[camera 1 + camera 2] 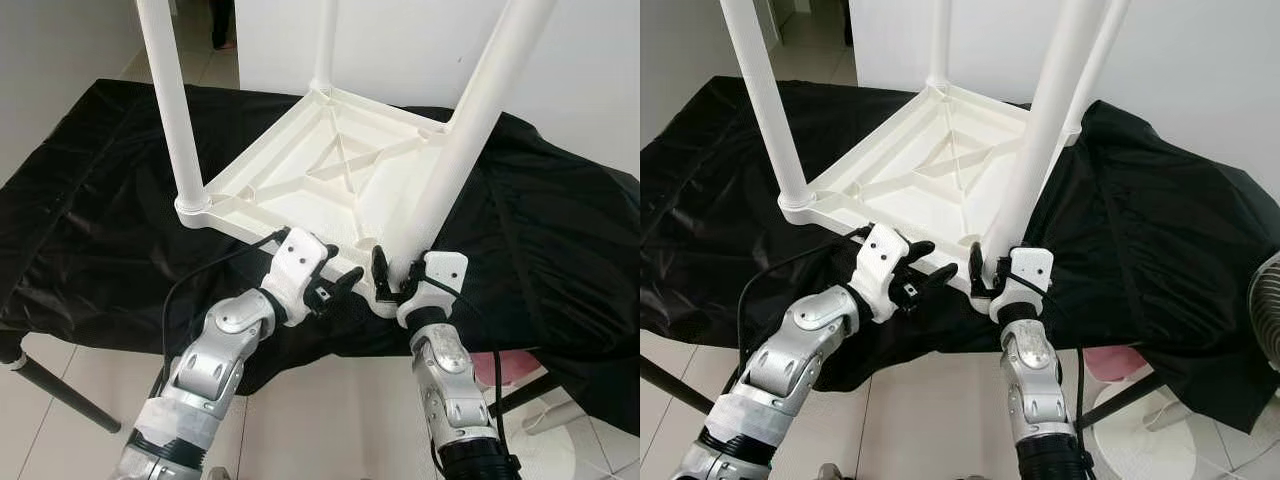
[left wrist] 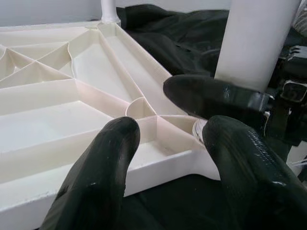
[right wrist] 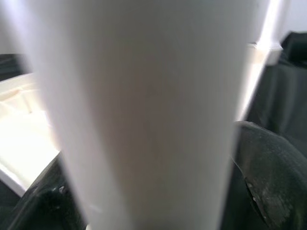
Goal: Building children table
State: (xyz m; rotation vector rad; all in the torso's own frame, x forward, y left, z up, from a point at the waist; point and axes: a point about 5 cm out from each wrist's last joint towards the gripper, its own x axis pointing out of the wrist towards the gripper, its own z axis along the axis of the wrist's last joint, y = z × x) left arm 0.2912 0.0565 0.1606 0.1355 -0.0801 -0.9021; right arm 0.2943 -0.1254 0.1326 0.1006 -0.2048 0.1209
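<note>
At near corner, right end effector clamps table leg; left end effector apart.

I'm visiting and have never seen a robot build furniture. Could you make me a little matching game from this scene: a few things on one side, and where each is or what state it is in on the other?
Things:
1. right gripper
2. left gripper
3. white tabletop
4. black cloth

States:
A. lies upside down, ribbed underside facing up
B. closed around the base of the near leg
C. open, at the tabletop's near edge, holding nothing
D. spread over the work surface under everything

Pairs: 1-B, 2-C, 3-A, 4-D
</note>
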